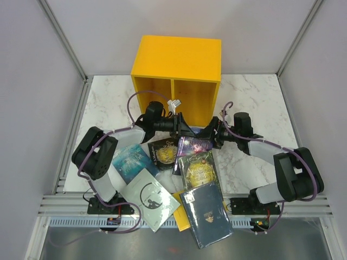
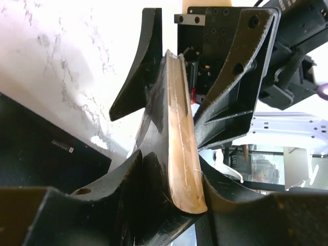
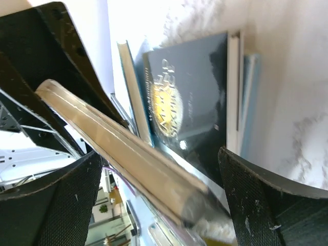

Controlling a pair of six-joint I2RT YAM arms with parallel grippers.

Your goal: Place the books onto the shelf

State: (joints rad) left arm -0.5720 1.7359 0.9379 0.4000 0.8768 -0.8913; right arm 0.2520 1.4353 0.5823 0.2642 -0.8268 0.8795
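A purple-covered book (image 1: 194, 145) stands tilted on edge in front of the yellow shelf (image 1: 179, 54), between both grippers. My left gripper (image 2: 171, 171) is shut on it, with one finger pressed against each cover. In the top view, my left gripper (image 1: 186, 130) reaches the book from the left. My right gripper (image 1: 209, 134) comes from the right and stands open. In the right wrist view the book (image 3: 118, 148) lies diagonally inside the wide gap of my right gripper (image 3: 159, 169). The shelf's two compartments look empty.
Other books lie flat near the arm bases: teal (image 1: 130, 162), black with gold lettering (image 1: 164, 153), dark green-gold (image 1: 199, 169), pale grey (image 1: 149, 197), navy (image 1: 209, 214) and yellow (image 1: 182, 215). A white part on my left gripper's wrist is in front of the shelf's mouth.
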